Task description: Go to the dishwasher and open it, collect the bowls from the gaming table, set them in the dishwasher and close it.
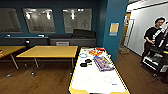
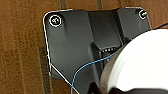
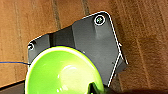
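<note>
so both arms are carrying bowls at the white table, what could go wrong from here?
1. The green bowl seems pinched at one spot on its rim over my own dark grey base; a jolt could drop it.
2. The white bowl on the left wrist hangs the same way.
3. A person and rig stand off to the right, across open floor from the gaming table; driving that way might clip them.

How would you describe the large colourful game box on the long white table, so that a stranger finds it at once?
Start at the long white gaming table with the thin yellow edge, beside the teal pillar. Near its middle, towards the right edge, lies a flat game box with a blue border. It is the largest thing there, beside small dark round pieces.
</note>
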{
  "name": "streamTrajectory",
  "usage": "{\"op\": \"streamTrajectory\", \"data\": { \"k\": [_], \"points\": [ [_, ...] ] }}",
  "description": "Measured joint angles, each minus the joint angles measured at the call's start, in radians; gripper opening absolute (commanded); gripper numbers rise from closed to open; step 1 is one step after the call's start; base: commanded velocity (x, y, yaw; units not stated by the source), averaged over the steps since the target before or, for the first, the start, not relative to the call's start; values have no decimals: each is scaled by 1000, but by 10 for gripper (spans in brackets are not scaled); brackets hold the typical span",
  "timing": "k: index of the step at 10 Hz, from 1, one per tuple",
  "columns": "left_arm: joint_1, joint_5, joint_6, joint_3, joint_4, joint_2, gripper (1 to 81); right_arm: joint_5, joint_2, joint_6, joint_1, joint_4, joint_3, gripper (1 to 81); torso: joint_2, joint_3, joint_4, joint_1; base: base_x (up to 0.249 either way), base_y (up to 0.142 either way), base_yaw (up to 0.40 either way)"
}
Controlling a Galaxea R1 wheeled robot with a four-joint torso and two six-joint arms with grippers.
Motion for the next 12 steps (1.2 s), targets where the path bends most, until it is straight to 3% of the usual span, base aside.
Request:
{"op": "streamTrajectory", "data": {
  "k": [5,12],
  "points": [
    [-4,-11,0,-17,8,-3,10,-7,125,0,-4,-33,-105,10,0,0,0,0,-102,0,0],
    [5,-22,2,-30,11,-2,10,-7,115,1,-14,-34,-126,10,0,0,0,0,-103,0,0]
  ]
}}
